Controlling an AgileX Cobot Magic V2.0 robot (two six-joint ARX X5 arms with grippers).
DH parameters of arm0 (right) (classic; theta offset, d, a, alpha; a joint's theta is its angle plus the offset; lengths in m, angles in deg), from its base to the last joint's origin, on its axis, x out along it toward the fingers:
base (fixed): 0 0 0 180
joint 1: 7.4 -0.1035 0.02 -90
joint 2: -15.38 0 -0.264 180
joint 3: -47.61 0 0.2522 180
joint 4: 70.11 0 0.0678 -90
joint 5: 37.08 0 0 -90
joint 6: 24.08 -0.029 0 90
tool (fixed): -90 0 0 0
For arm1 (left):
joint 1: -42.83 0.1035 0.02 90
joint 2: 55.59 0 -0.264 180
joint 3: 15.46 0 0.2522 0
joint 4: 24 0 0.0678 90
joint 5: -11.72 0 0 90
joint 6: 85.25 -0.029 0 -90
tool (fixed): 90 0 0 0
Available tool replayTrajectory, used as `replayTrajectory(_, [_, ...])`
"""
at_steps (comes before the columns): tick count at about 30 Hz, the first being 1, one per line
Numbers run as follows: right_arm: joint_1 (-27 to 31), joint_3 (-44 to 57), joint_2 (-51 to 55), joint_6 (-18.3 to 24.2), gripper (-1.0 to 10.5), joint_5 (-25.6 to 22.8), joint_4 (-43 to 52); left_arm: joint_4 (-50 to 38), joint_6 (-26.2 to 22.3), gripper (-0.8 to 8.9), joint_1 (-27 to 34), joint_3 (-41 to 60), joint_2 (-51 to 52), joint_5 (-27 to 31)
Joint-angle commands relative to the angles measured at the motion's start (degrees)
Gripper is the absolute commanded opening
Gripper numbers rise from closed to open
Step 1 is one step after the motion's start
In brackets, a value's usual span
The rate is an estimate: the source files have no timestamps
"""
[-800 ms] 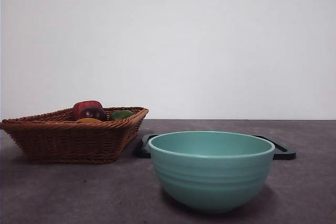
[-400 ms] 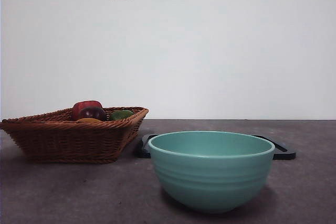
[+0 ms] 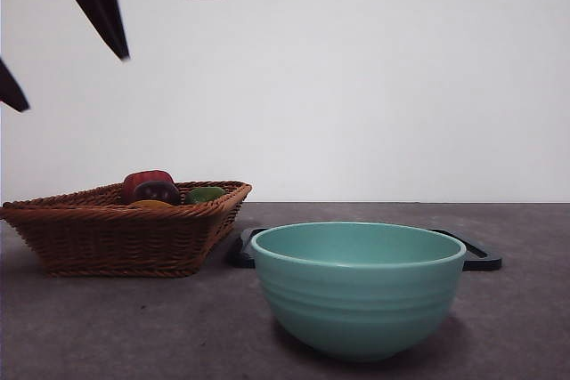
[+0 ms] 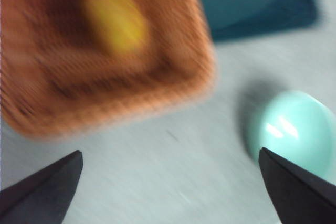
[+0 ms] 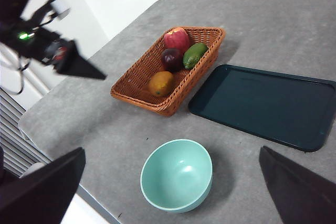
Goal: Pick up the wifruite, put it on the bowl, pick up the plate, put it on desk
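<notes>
Inside the wicker basket the orange fruit lies at the corner nearest the mint-green bowl, beside a dark purple fruit, a red fruit and a green fruit. On the grey desk, seen from the right wrist, the bowl sits at about 6 o'clock from the basket and apart from it, and the dark tray lies at about 3 o'clock, just beside it. Above the desk beside the basket hangs the left gripper, jaws spread wide and holding nothing. The right gripper hovers higher, jaws likewise apart and empty.
</notes>
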Motion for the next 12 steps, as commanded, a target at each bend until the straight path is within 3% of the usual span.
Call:
replayTrajectory(1, [-0.2,-0.6,-0.4,0.5,6.8,0.0,0.7,0.7,-1.6,6.53,-0.2,-6.6,-7.4,3.7])
replayTrajectory(12, [-0.2,-0.6,-0.4,0.5,6.8,0.0,0.7,0.9,-1.3,6.53,-0.5,-21.1,-25.8,9.1])
